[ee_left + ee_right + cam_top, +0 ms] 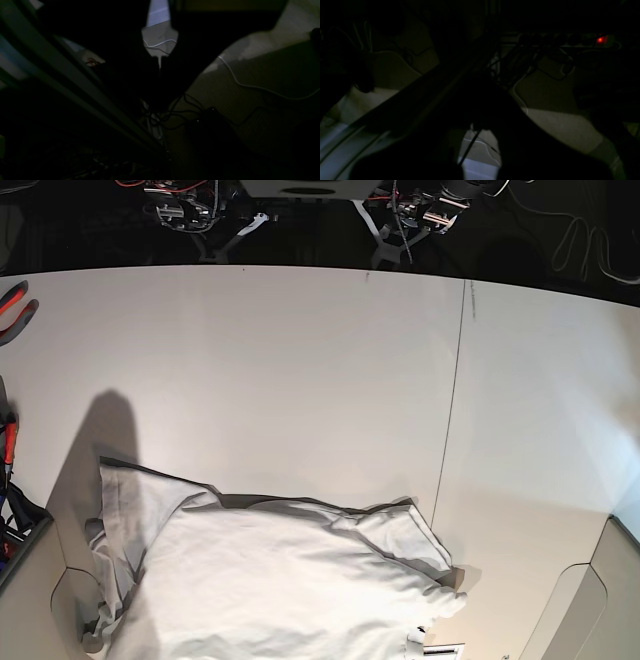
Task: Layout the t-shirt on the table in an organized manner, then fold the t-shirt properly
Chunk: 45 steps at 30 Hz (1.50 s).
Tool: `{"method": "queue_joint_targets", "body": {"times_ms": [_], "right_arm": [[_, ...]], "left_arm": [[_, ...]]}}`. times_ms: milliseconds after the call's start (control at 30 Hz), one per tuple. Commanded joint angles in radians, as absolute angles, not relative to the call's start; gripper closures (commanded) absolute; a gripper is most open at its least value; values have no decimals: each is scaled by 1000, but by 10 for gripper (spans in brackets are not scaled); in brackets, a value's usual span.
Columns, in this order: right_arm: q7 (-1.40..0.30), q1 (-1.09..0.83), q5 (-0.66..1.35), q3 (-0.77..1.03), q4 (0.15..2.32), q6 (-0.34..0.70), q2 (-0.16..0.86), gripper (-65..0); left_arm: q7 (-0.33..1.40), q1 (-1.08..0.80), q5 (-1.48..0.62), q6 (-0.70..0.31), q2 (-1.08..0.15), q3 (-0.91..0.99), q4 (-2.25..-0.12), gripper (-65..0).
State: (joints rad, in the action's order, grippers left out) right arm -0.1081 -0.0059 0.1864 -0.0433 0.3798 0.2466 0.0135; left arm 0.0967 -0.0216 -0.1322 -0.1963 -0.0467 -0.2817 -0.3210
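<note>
While both wrist views stay dark, we list: t-shirt (280, 580), white, wrinkled, lying on the near part of the worktop (300, 360), left of its seam (455, 400); both tools pressed together, holding nothing.

Both arms are sitting at the far edge of the scene, barely showing in the base view. The left gripper (160, 67) is pointing down in deep shadow, jaws closed. The right gripper (476, 130) is hanging likewise, dark and closed, gripping nothing.
</note>
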Motion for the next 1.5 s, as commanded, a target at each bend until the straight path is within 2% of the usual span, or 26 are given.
{"method": "queue_joint_targets", "body": {"times_ms": [0, 1100, 1300, 1467], "right_arm": [[-98, -3, 191, -41, 387, 259, 11, 0], [-99, -12, 190, -41, 415, 259, 11, 0], [-99, -57, 190, -41, 418, 259, 17, 0], [-99, -121, 190, -41, 463, 259, 37, 0]], "left_arm": [[86, -17, -133, -207, -42, -282, -329, 0], [86, -25, -134, -207, -42, -282, -336, 0], [60, -76, -138, -206, -57, -282, -349, 0], [14, -173, -138, -206, -99, -282, -447, 0]]}}
